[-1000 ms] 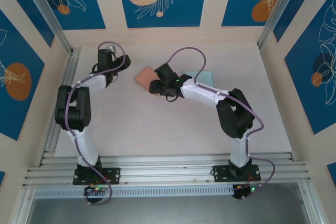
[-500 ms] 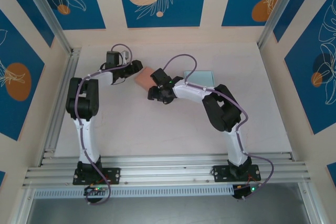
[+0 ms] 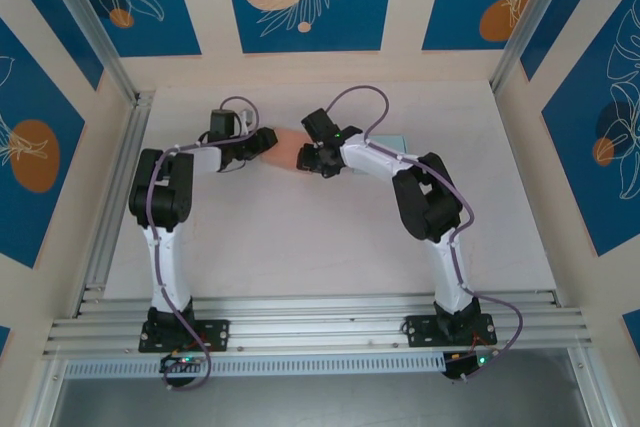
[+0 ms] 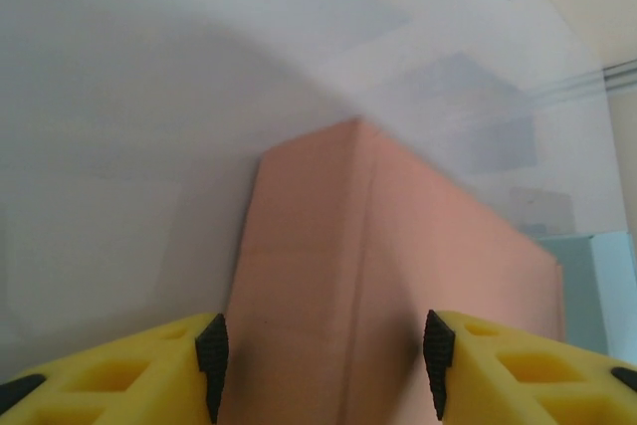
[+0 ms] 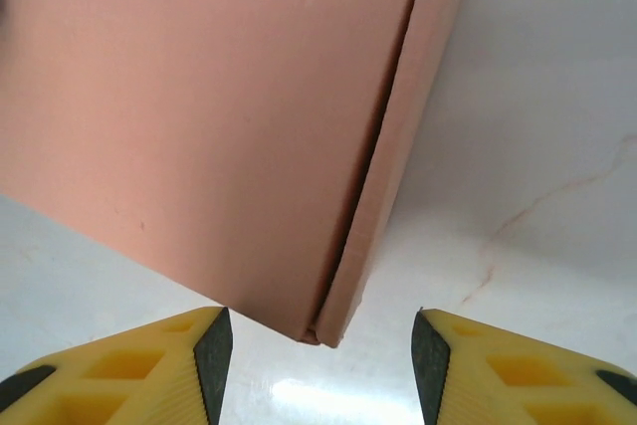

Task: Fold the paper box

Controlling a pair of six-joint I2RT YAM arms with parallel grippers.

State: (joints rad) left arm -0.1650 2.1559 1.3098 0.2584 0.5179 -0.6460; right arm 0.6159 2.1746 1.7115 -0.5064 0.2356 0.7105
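Paper box ran up between the spread fingers of the left end effector, one folded edge of its pink card roughly midway in the gap. The right end effector was also spread, with the box's near corner just ahead of the opening. The box sat toward the far edge of the surface, a little left of the middle. A teal sheet lay just to the right of it.

Paper box, lower part off-frame
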